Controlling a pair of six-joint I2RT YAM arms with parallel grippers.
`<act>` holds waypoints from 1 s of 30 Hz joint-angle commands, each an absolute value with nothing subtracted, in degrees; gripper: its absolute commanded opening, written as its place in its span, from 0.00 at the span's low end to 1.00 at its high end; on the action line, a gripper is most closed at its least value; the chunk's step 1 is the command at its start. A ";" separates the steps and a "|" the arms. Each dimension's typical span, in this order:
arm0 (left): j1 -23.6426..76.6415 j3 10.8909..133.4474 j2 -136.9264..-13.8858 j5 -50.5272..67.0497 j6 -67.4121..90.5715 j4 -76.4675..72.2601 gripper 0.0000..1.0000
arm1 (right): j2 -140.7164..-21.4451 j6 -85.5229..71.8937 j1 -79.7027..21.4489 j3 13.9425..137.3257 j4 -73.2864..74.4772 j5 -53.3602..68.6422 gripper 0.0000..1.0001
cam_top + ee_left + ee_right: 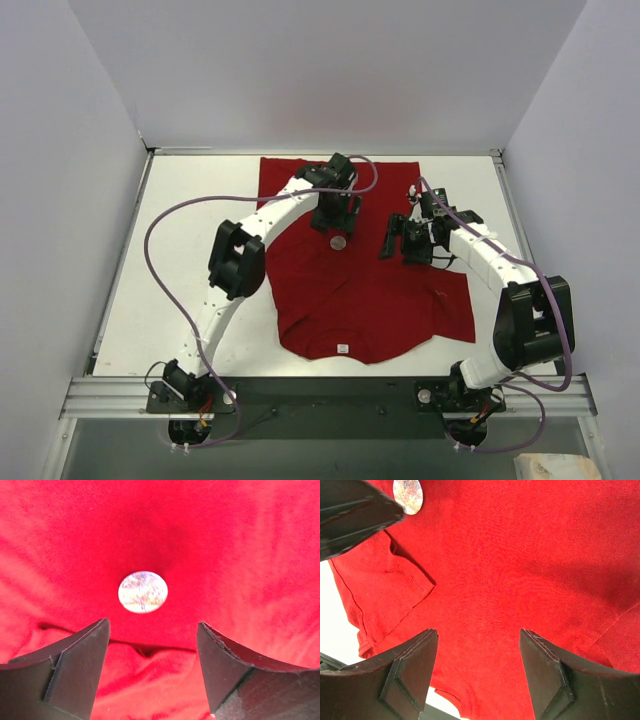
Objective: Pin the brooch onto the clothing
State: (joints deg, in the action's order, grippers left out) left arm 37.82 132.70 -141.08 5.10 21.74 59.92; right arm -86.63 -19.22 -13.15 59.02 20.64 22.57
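The clothing, a red T-shirt (350,290), lies spread on the white table with its small white collar label (343,348) toward the near edge. The round brooch (338,242), whitish with a mottled coloured face, lies flat on the shirt's chest (143,592) (408,495). My left gripper (335,222) hovers just behind the brooch; in the left wrist view it (152,626) is open, with only red cloth between its fingers. My right gripper (398,240) hangs to the brooch's right over the shirt and is also open (479,633), holding nothing.
A shallow fold (140,650) creases the fabric just below the brooch. A sleeve (385,585) lies over the bare white table (170,270). Grey walls enclose three sides, and a metal rail (330,395) runs along the near edge.
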 commanded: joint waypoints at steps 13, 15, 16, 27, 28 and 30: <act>48.25 114.18 -125.95 -10.72 19.51 58.28 0.77 | -84.55 -22.14 -10.46 57.83 22.32 18.72 0.68; 48.86 111.20 -125.34 -9.67 20.39 56.96 0.75 | -84.64 -22.50 -9.41 57.48 22.41 18.55 0.68; 49.04 110.22 -125.16 -9.23 20.83 55.91 0.74 | -84.64 -22.76 -9.14 57.39 22.41 18.46 0.68; 50.27 106.35 -126.03 -8.61 23.12 51.42 0.60 | -85.25 -22.24 -8.26 57.92 23.20 19.42 0.67; 50.27 106.43 -126.21 -8.96 23.12 51.59 0.58 | -85.34 -22.15 -8.26 58.01 23.29 19.34 0.67; 50.36 106.35 -126.56 -9.31 22.94 51.50 0.54 | -85.17 -21.80 -8.26 58.18 23.38 19.42 0.67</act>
